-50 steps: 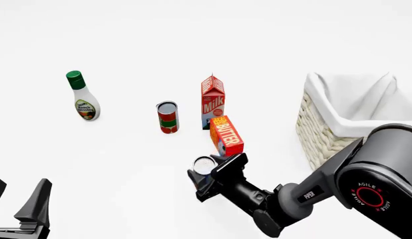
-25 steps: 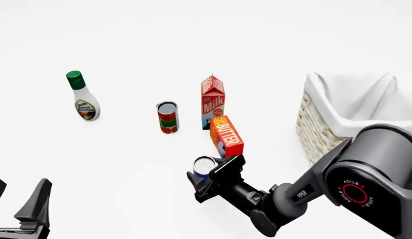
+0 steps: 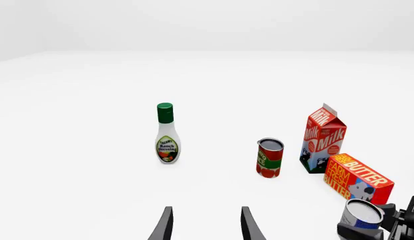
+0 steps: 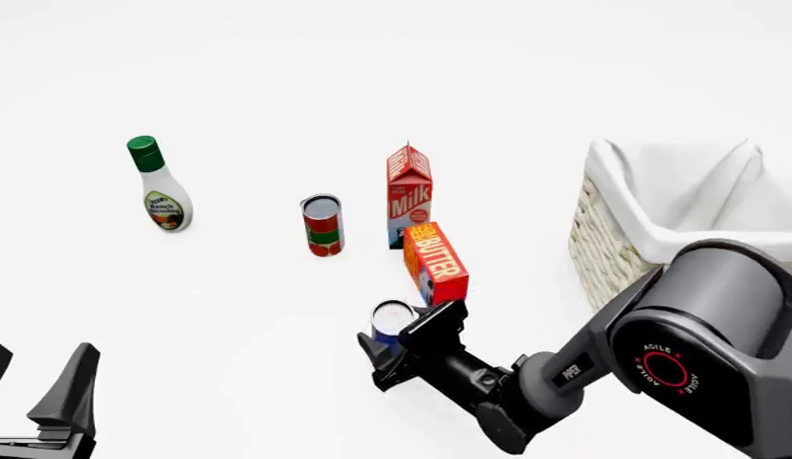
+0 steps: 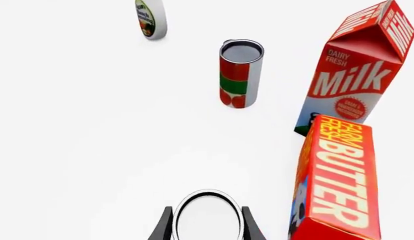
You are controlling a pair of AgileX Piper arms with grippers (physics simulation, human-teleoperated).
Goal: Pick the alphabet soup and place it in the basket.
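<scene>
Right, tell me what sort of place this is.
A simulated tabletop test scene, it seems, not a real kitchen: a bare white surface with groceries set out, milk, butter, dressing, beside a basket, all with a flat rendered look.

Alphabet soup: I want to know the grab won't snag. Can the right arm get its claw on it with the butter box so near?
Probably yes: the right claw already straddles the alphabet soup, and the butter box stands just clear beside it.

Alphabet soup (image 4: 393, 317) upright on table; basket (image 4: 613, 251) well apart, far right.
</scene>
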